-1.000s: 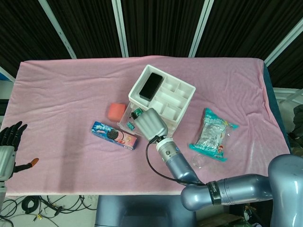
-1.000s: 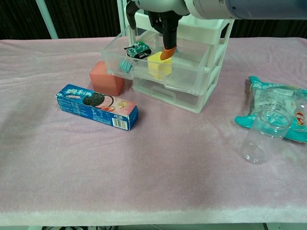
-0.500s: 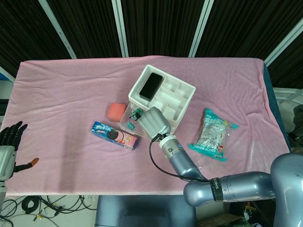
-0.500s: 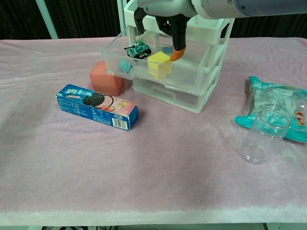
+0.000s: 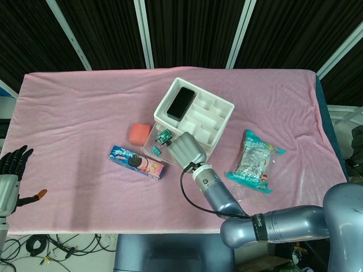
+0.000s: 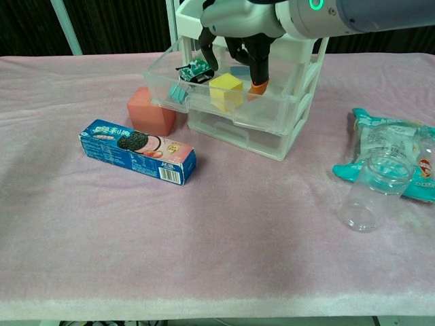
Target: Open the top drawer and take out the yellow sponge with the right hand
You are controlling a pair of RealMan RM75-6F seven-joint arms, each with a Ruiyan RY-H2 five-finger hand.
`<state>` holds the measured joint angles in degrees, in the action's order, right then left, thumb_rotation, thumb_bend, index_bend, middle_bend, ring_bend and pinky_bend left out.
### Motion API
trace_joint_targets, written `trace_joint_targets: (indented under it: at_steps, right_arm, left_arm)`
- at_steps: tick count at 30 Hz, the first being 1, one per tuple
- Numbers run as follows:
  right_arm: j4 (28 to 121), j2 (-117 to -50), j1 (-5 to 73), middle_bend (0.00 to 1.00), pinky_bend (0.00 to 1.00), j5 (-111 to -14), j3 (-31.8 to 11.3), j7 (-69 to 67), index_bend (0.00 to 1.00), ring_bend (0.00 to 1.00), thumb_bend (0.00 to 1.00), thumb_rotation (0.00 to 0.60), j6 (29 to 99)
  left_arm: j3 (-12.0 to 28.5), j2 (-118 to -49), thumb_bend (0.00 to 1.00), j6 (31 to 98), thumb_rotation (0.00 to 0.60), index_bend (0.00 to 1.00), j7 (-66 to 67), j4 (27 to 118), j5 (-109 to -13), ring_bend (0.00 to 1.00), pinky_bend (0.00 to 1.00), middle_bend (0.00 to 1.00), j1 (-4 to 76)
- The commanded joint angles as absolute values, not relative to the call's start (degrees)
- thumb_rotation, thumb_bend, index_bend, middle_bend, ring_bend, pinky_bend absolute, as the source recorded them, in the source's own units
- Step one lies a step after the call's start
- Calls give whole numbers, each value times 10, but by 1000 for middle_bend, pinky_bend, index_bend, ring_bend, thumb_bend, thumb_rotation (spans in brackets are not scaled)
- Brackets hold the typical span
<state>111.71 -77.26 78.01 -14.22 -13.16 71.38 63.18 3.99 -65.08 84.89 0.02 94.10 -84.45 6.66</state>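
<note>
The right hand (image 6: 234, 27) is seen reaching down into the pulled-out top drawer (image 6: 224, 85), its dark fingers (image 6: 259, 64) curled downward around the yellow sponge (image 6: 225, 91), one orange-tipped finger just right of it; whether the sponge is actually touched or pinched cannot be told. In the head view the hand's smooth silver back (image 5: 184, 149) covers the drawer front. The sponge, a matte yellow block, sits inside the clear plastic drawer beside a green patterned toy tank and a small teal item (image 6: 178, 94). The drawer belongs to a white plastic drawer unit (image 5: 195, 116) with a compartmented top tray holding a flat black phone-like slab (image 5: 181, 103). A coral-pink sponge block (image 6: 151, 111) lies just left of the unit, and a blue rectangular cookie box (image 6: 138, 151) in front of that. A transparent plastic cup (image 6: 376, 189) and a crinkled teal-and-silver snack bag (image 6: 387, 149) are found at right. Everything rests on a wrinkled pink cloth surface (image 6: 204, 251). The left hand (image 5: 11, 175), black-fingered, is held spread at the surface's left edge, holding nothing.
</note>
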Motion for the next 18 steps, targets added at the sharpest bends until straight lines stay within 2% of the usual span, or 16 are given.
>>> trace_joint_targets:
  at_steps: [1,11,18]
  right_arm:
    - [1115,-774,783,803,806,-141,-127,709,346,873,105,600,629]
    - [1109,-780,790,803,806,-143,-115,688,358,873,120,600,628]
    - [1107,-785,794,803,805,-145,-112,672,423,873,167,600,627]
  left_arm:
    - [40,-651,0,849,600,0,0,941,-844,0,0,0,67]
    - [41,-651,0,848,600,0,-1,940,-842,0,0,0,67]
    - [42,-650,0,847,600,0,-3,942,-840,0,0,0,67]
